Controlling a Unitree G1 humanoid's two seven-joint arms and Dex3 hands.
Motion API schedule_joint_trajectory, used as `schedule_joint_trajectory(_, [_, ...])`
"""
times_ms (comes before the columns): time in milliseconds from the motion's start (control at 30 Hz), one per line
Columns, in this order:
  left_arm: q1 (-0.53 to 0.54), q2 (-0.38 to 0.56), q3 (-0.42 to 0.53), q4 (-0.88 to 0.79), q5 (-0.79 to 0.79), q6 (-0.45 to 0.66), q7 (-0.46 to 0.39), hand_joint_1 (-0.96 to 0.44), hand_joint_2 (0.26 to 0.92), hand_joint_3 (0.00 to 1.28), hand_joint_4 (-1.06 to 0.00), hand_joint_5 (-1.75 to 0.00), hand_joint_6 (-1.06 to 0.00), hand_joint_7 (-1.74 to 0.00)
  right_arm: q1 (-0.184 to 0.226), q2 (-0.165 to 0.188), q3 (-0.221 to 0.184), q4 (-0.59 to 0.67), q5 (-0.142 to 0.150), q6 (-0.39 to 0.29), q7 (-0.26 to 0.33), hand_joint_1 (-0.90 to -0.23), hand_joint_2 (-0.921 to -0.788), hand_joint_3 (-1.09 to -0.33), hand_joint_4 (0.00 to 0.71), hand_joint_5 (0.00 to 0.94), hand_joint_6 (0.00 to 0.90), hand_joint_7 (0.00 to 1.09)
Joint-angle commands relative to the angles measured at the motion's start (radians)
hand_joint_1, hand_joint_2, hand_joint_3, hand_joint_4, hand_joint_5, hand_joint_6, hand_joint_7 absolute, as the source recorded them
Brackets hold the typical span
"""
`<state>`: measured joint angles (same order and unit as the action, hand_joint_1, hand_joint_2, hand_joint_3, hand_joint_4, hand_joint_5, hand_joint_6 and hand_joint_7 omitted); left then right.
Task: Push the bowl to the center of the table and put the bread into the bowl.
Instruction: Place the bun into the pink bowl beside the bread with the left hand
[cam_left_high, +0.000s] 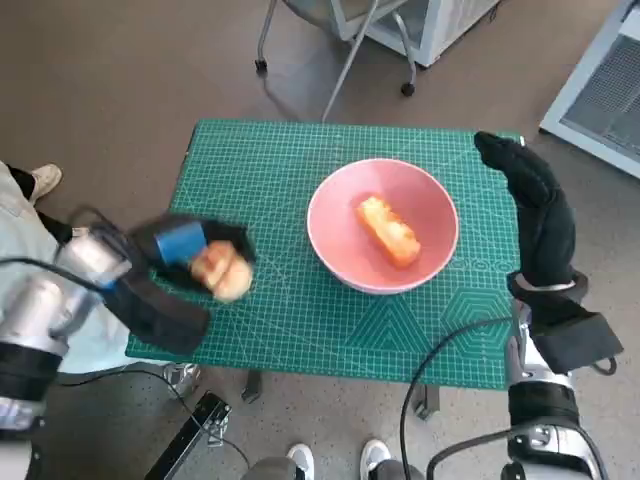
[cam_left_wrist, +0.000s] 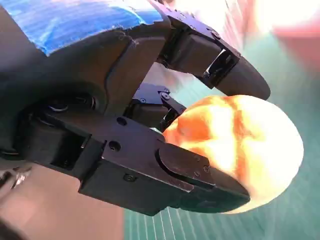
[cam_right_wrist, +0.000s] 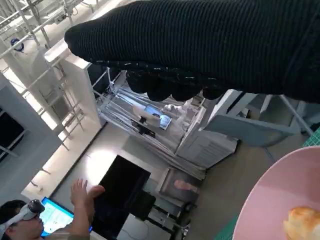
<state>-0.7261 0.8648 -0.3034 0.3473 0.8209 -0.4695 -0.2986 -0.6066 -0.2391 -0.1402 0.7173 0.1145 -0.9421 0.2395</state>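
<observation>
Pink bowl sits mid-table holding one bread; left hand, grasping a roll, should carry it toward three o'clock and release low, while right hand stays raised, empty.

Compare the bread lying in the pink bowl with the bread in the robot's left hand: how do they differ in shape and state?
The bread in the bowl is long and loaf-shaped; the held bread is round. The first lies free inside the pink bowl; the second is gripped by the left hand above the green mat, outside the bowl. Both are golden-orange with paler patches.
</observation>
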Motion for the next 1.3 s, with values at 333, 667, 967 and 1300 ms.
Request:
schedule_joint_trajectory(333, [-0.228, -0.111, 0.032, 0.005, -0.040, -0.015, 0.100, 0.00, 0.920, 0.08, -0.61, -1.11, -0.68, -1.24, -0.002, -0.015, -0.007, 0.032, 0.005, 0.008, 0.013, -0.553, -0.921, -0.726, 0.344, 0.002, 0.040, 0.82])
schedule_joint_trajectory(667, [-0.353, -0.249, -0.047, 0.046, 0.002, -0.009, 0.109, 0.00, 0.920, 0.06, -0.62, -1.11, -0.71, -1.19, -0.002, -0.016, -0.009, 0.041, 0.004, -0.005, 0.014, -0.562, -0.921, -0.720, 0.346, 0.003, 0.049, 0.81])
schedule_joint_trajectory(967, [-0.466, -0.368, -0.146, 0.283, 0.041, -0.114, 0.229, 0.00, 0.920, 0.07, -0.60, -1.18, -0.70, -1.16, 0.002, -0.021, -0.013, 0.045, -0.001, -0.014, 0.010, -0.562, -0.921, -0.719, 0.347, 0.003, 0.053, 0.80])
schedule_joint_trajectory(1300, [-0.540, -0.450, -0.271, 0.518, 0.122, -0.141, 0.296, 0.00, 0.921, 0.19, -0.43, -1.30, -0.62, -1.28, 0.015, -0.026, -0.017, 0.031, 0.001, -0.020, 0.007, -0.554, -0.921, -0.718, 0.334, 0.000, 0.059, 0.78])
